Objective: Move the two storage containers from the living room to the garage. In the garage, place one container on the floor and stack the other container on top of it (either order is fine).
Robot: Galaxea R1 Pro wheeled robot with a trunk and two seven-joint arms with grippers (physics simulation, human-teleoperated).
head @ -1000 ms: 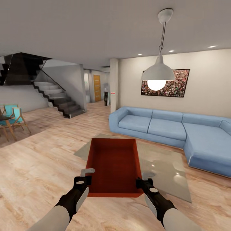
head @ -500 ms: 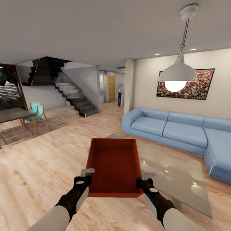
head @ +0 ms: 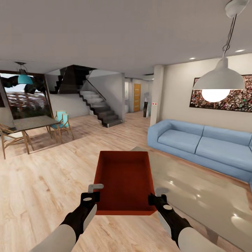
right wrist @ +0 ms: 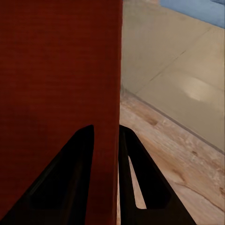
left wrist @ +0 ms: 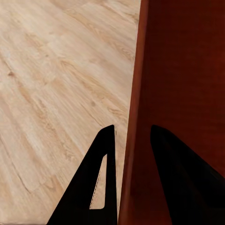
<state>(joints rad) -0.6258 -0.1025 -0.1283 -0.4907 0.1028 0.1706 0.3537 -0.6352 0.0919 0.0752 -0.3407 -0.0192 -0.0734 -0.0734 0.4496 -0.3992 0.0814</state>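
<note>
1. One storage container [head: 125, 182] is showing: red-orange, rectangular, lidless, with thin upright walls and a flat bare base. It is hanging level in front of the robot, above the wood-plank floor [head: 45, 182] of the living room, long axis pointing away from the camera.
2. The left gripper [head: 93, 196] is clamping the container's left wall near the near corner. In the left wrist view, one dark finger [left wrist: 105, 187] is sitting outside the wall and the other inside, with the red wall [left wrist: 140, 117] between them.
3. The right gripper [head: 156, 198] is doing the same on the right wall. The right wrist view is showing the wall [right wrist: 108, 93] pinched between two fingers [right wrist: 133, 178].
4. Hard to read: the fingertips are mostly lost behind the container's walls in the head view. Both wrist views are cropping the container to a flat red slab. The glass table [head: 196, 196] is running off the right edge of the head view, but its opaque top is standing out from the floor.
5. Cut off: the blue sofa [head: 196, 143] and the framed picture [head: 224, 98] at the right edge, and the dining table [head: 28, 124] at the left.
6. Count: one container, two grippers, one sofa, one staircase [head: 99, 108], one white pendant lamp [head: 218, 82], one teal lamp [head: 24, 78], one orange door [head: 137, 97].
</note>
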